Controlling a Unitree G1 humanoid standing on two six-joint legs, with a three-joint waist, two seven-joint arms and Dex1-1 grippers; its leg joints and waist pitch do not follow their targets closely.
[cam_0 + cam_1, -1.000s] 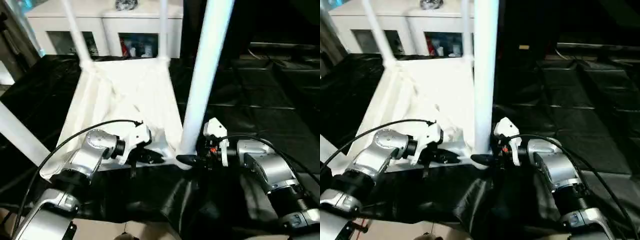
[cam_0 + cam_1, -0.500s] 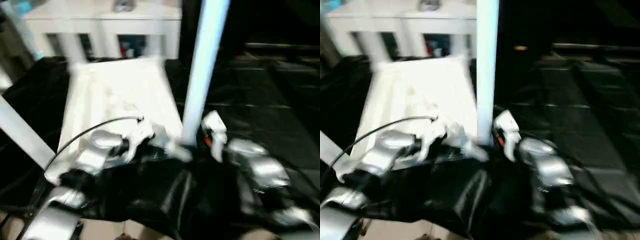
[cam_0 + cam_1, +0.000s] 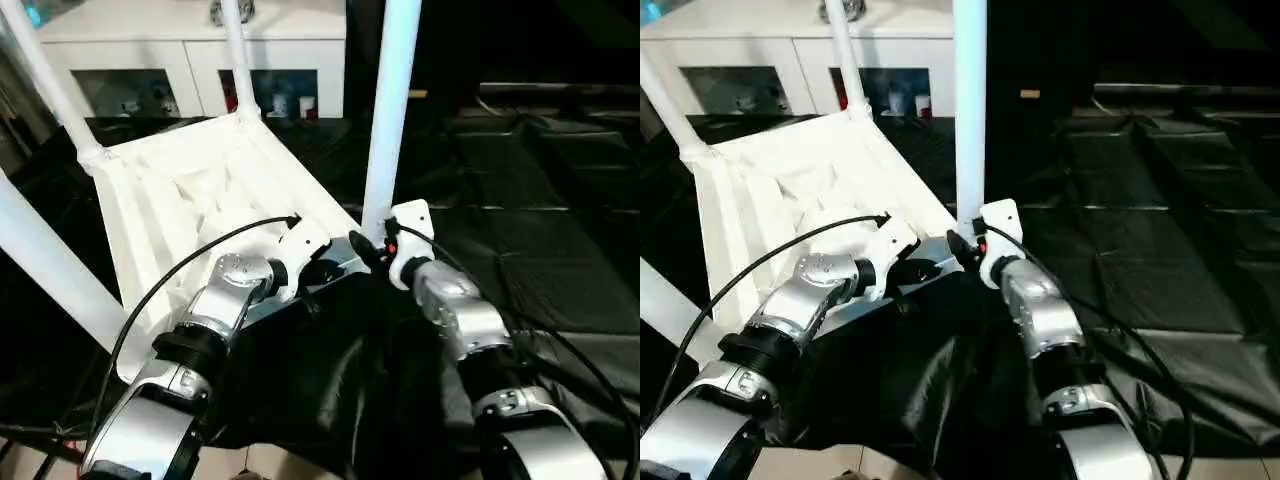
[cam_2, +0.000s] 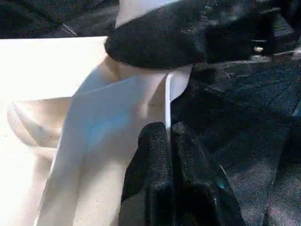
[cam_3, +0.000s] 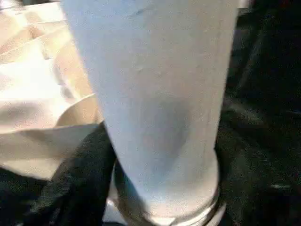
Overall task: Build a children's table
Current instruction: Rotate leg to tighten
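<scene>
The children's table (image 3: 190, 190) lies upside down on the black mat, ribbed underside up, with its white legs pointing upward. My left gripper (image 3: 325, 272) is shut on the thin rim of the table's near edge; in the left wrist view its fingertips (image 4: 157, 136) pinch that rim. My right gripper (image 3: 365, 248) sits around the base of the near right leg (image 3: 392, 110), where the leg enters its corner socket (image 5: 164, 207). The leg (image 5: 155, 94) stands close in front of the right wrist camera. Other legs (image 3: 235, 50) rise at the far corners, and one (image 3: 50, 270) at the near left.
A white cabinet (image 3: 190, 40) with glass-fronted compartments stands behind the table. The black mat (image 3: 540, 200) covers the floor to the right and front, crumpled between my forearms. Cables run along both arms.
The table has swung round, its near right corner and leg moving away from me. Both grippers went with it, and my right forearm now points more forward.
</scene>
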